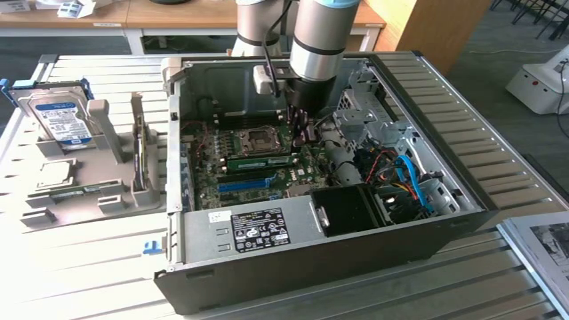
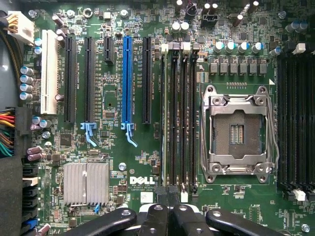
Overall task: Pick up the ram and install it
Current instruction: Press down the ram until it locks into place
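The ram [image 1: 262, 161], a long green stick, stands on edge in a black slot on the motherboard [image 1: 233, 179], just in front of the CPU socket [image 1: 258, 139]. In the wrist view its thin top edge [image 2: 163, 128] runs along the leftmost memory slot. My gripper [image 1: 305, 133] reaches down inside the open case, close above the ram's end on the exterior view's right. Its black fingers [image 2: 158, 216] are pressed together over one end of the slot row, so the gripper [image 2: 170, 206] is shut with nothing visible between them.
The case walls [image 1: 294, 247] surround the board. A black fan box [image 1: 351, 208] and blue cables [image 1: 414, 183] sit at the exterior view's right. Outside on the slatted table, a grey stand [image 1: 89, 180] holds a hard drive [image 1: 62, 120] and other parts.
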### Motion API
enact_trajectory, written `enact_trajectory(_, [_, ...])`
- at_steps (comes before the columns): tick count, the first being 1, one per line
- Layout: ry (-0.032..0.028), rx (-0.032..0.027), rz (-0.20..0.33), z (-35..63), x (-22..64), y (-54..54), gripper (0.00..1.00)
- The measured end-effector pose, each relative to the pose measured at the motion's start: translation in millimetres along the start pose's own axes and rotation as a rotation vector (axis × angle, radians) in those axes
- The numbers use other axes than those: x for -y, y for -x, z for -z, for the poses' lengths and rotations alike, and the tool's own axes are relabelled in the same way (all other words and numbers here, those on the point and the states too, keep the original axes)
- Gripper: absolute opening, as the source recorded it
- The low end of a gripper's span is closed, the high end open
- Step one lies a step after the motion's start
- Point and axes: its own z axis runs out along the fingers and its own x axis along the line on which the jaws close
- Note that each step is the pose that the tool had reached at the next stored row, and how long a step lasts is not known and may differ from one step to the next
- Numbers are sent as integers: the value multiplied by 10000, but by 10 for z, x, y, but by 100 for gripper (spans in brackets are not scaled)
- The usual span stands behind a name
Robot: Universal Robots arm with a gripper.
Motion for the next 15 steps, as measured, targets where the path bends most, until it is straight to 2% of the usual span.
enact_trajectory(10, [-23,1,-1,-2,-67,-1,10])
enact_trajectory(15, [-57,0,-2,-3,-100,-1,10])
